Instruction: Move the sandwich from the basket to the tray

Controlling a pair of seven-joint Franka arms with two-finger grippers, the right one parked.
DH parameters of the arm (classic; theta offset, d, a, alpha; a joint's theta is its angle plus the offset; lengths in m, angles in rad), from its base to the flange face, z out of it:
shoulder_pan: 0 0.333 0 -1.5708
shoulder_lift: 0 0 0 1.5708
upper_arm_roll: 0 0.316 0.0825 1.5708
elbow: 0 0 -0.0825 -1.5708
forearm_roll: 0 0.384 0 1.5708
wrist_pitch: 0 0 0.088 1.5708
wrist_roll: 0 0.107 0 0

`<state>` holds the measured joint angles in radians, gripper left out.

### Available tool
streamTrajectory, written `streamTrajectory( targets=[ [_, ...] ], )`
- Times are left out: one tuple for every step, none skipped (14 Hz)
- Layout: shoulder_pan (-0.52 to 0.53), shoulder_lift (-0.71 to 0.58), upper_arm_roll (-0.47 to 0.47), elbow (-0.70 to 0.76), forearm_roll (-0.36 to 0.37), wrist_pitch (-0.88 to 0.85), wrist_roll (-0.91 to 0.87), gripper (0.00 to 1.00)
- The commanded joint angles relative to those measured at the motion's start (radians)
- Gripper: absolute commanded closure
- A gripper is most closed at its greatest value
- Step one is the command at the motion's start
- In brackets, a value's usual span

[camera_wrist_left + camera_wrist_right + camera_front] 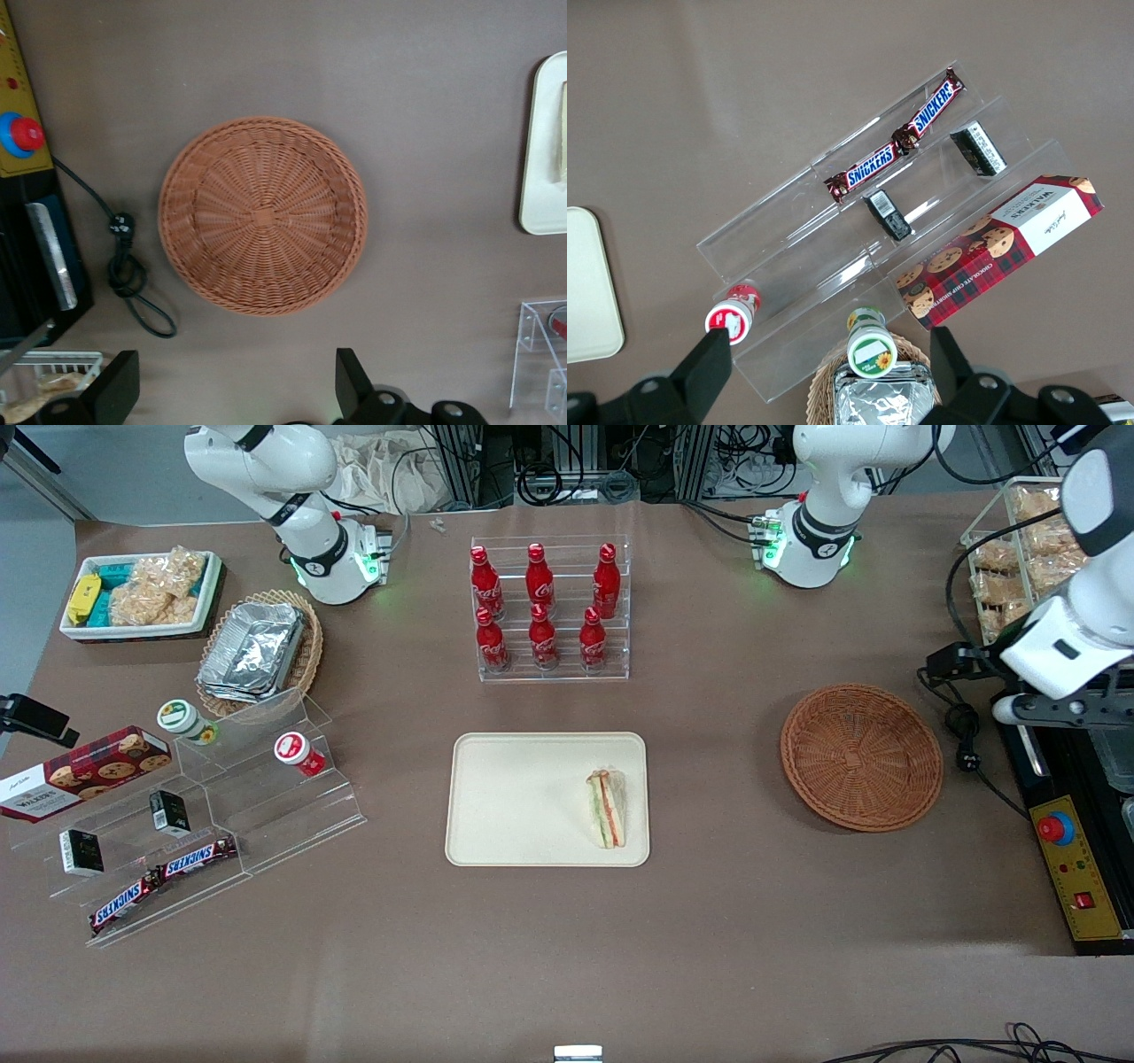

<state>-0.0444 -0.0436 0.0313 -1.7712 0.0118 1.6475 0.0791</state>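
**On the tray, sandwich parked**

On the tray (523,797), the sandwich (606,808) lies near the edge closest to the basket (861,756), which sits empty. Gripper (235,390) hangs high above that basket, fingers spread wide, nothing between them.

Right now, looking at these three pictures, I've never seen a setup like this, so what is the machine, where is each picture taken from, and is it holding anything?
Two white robot arms stand at a brown table; one works. One picture looks down from the front, the others from cameras on each arm's wrist. The working arm's claw hovers open and holds nothing, above the round reddish-brown wicker basket, which is empty. The small triangular wrapped sandwich lies on the flat cream rectangular tray. A clear rack of red cola bottles stands farther from the front camera than the tray.
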Motion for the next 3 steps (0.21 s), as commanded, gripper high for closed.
streamTrajectory(
  targets=[
    [-0.002,0.059,-0.002,0.088,0.000,-0.057,0.027,0.00],
    [-0.002,0.080,-0.002,0.119,0.005,-0.075,0.043,0.00],
    [-0.002,0.093,-0.002,0.140,0.004,-0.087,0.051,0.00]
  ],
)
